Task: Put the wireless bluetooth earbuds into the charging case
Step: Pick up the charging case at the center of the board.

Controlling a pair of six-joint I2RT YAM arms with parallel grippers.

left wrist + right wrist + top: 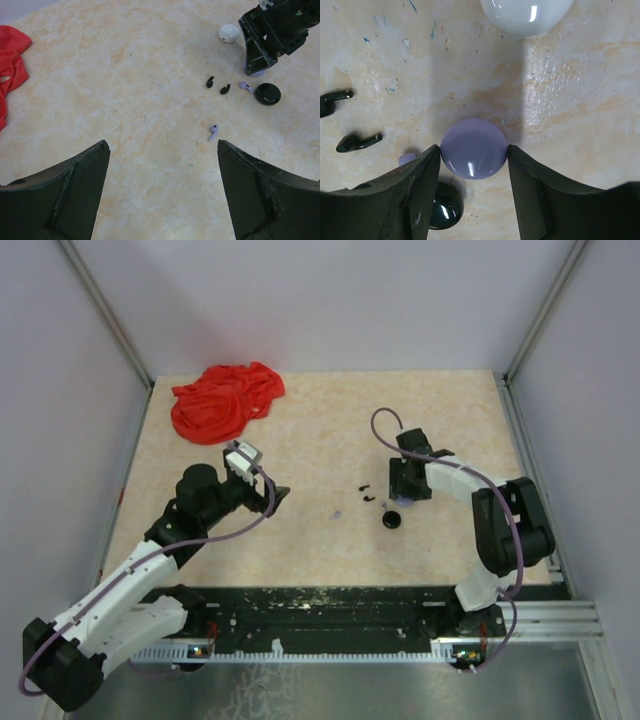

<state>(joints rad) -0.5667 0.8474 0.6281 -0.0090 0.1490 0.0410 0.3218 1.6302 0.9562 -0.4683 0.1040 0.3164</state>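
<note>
Earbuds [213, 132] lie loose on the tabletop [125, 75], ahead of my wide-spread left gripper [162, 144], while my right gripper [474, 150] pinches the round lavender case [472, 137], with two black buds [357, 142] and one lavender bud [407, 159] just beside it.

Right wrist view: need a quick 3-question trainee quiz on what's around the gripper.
1. True or false: the right gripper has a finger on each side of the lavender case.
2. Which case lies past the lavender case, at the top edge of the right wrist view? A. white B. red C. green
3. How many black earbuds lie on the table left of the lavender case?

Key: 1 true. 2 A, the white case. 3 two.
</note>
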